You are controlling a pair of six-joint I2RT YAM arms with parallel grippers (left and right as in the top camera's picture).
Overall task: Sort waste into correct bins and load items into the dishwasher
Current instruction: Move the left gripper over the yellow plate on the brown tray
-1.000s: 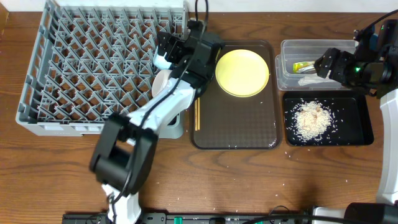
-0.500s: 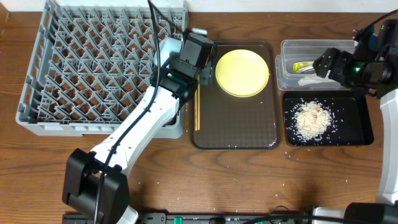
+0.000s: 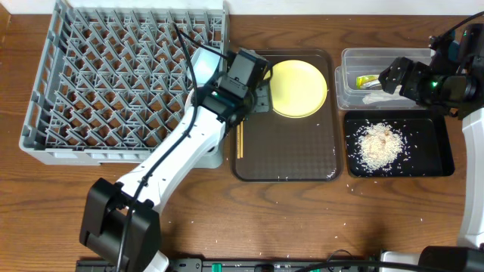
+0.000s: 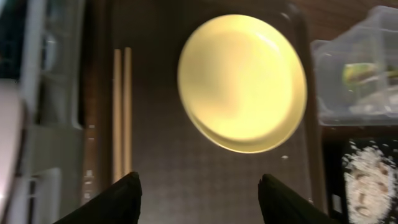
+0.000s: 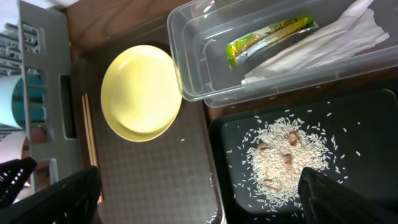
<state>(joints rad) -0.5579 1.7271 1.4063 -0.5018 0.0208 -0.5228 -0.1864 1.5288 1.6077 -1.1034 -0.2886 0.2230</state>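
Left pincer (image 4: 198,186), fingers spread and empty, hangs over the brown serving tray (image 3: 287,159), with the round yellow plate (image 4: 242,81) straight ahead and the wooden chopsticks (image 4: 122,112) lying side by side to one side of it. A second ago this arm was at the right edge of the grey dish rack (image 3: 113,83); it has since swung across onto the tray, leaving a light blue bowl (image 3: 203,62) at the rack's corner. The plate looks to be the next piece bound for the rack.

Across the surface, the right pincer (image 5: 199,199), also spread and holding nothing, has not shifted above the clear tub (image 5: 267,93). The snack wrapper (image 5: 267,34) and white scraps (image 5: 323,43) lie inside the tub. The rice (image 5: 283,158) is heaped in the black tray (image 5: 373,155), so the waste appears sorted.
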